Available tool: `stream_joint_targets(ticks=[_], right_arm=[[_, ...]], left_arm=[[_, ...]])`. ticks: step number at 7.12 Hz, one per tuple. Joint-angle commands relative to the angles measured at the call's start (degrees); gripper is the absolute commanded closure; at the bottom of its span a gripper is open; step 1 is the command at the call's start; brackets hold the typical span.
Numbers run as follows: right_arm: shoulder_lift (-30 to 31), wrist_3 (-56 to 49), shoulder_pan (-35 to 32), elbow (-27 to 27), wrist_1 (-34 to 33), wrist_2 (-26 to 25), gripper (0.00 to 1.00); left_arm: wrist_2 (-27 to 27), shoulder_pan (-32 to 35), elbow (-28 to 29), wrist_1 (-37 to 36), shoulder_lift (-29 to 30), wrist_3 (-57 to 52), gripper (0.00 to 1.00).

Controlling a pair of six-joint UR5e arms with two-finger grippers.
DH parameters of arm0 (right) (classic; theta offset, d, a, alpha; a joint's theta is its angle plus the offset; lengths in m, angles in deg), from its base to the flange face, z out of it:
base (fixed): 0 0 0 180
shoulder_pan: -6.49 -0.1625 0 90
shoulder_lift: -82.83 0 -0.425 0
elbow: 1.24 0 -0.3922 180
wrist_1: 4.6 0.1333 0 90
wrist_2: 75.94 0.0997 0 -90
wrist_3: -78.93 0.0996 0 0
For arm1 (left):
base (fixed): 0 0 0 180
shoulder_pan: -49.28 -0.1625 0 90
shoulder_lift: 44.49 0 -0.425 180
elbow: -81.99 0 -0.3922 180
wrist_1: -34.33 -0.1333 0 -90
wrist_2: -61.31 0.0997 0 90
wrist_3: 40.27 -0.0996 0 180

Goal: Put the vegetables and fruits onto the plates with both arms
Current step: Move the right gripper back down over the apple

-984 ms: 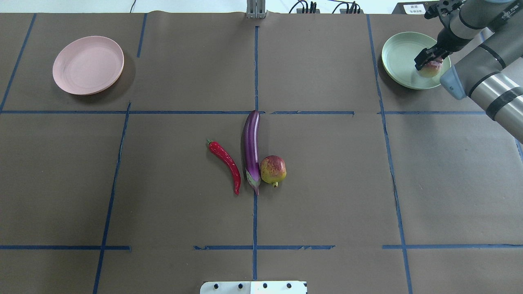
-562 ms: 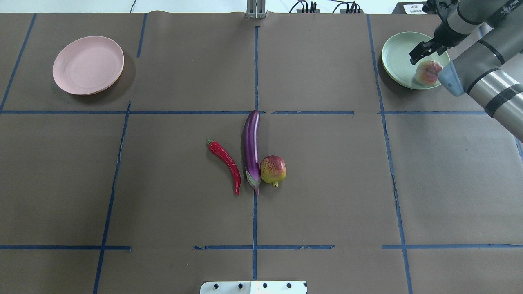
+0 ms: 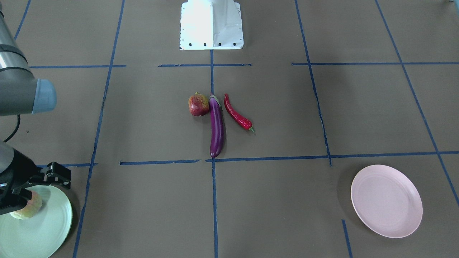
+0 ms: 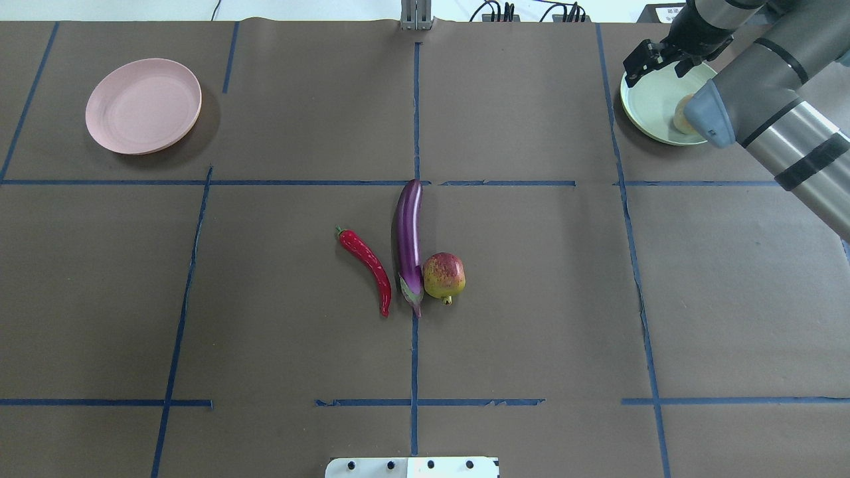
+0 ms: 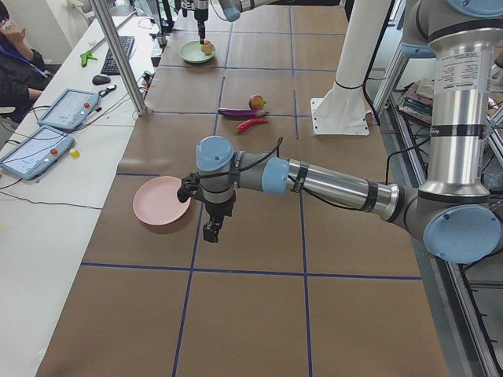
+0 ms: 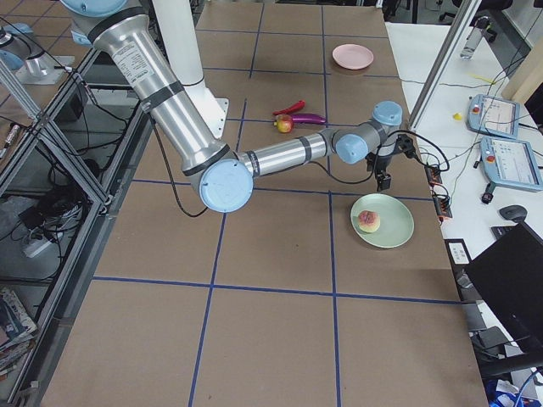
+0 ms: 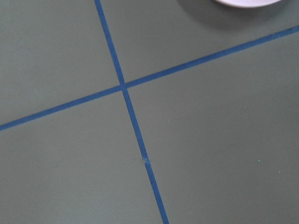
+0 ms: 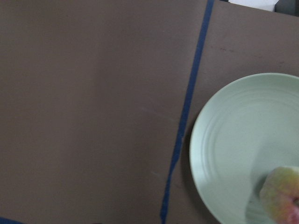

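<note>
The peach lies on the mint plate at the far right, partly hidden by my right arm; it also shows in the right wrist view. My right gripper is open and empty above the plate's far left rim. The eggplant, the chili on its left and the pomegranate touching its right lie mid-table. The pink plate is empty at the far left. My left gripper hangs beside the pink plate; it is open.
The white base block sits at the near table edge. Blue tape lines cross the brown table. Tablets and a metal post stand on the operators' side bench.
My right gripper let go of the peach on the mint plate, rose and moved toward the plate's far left rim. The peach stays on the plate.
</note>
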Motion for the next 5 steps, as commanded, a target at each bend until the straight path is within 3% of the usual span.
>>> stream_joint_targets(ticks=[1, 2, 3, 5], right_arm=[[0.3, 16.4, 7.4, -12.3, -4.1, -1.2, 0.01], [0.1, 22.5, 12.6, -17.1, -7.3, -4.7, 0.01], [-0.6, 26.2, 19.6, -20.7, -10.8, -11.4, 0.00], [-2.5, 33.5, 29.1, -20.8, -11.5, -18.3, 0.00]], left_arm=[[0.0, -0.1, 0.1, 0.1, 1.2, 0.0, 0.00], [0.1, -0.1, 0.2, 0.0, 1.2, 0.0, 0.00], [0.1, -0.1, 1.3, -0.1, 0.9, 0.1, 0.00], [-0.1, -0.1, 4.2, 0.1, 0.9, -0.3, 0.00]])
